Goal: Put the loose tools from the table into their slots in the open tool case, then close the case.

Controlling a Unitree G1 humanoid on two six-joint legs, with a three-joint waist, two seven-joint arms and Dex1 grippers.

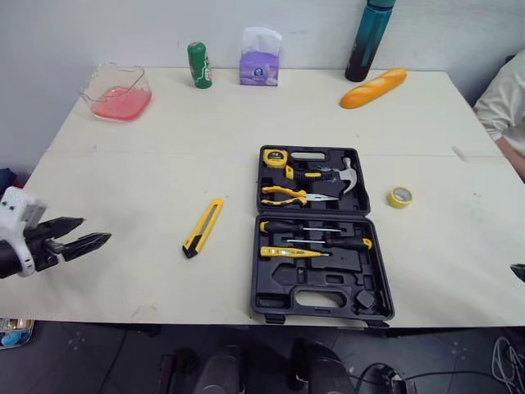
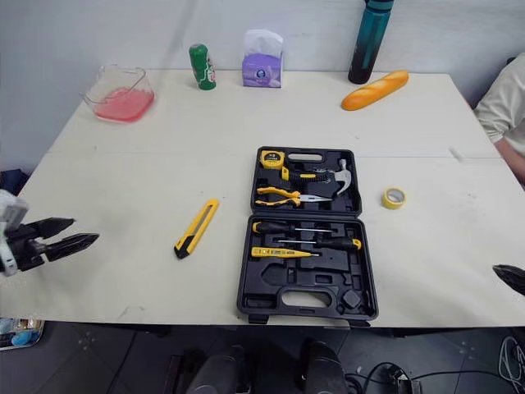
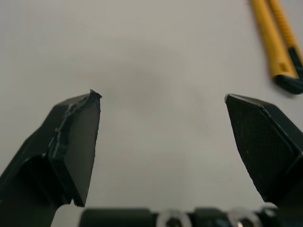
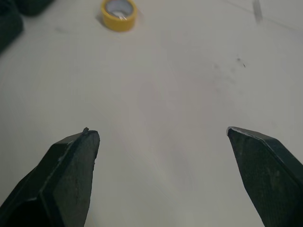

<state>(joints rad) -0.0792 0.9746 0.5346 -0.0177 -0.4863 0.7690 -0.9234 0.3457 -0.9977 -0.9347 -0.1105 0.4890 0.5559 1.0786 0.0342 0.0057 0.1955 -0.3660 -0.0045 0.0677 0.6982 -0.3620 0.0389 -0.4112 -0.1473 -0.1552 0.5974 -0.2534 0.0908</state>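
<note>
The black tool case lies open in the middle of the table, holding a tape measure, hammer, pliers and screwdrivers. A yellow utility knife lies loose to the left of the case, and it also appears in the left wrist view. A yellow tape roll sits to the right of the case, again seen ahead of my right gripper. My left gripper hovers open over the table's left edge, well left of the knife, holding nothing. My right gripper is open and empty near the table's right edge.
Along the back of the table stand a pink-filled clear container, a green can, a purple tissue pack, a dark bottle and a bread loaf. A person's sleeve is at the far right.
</note>
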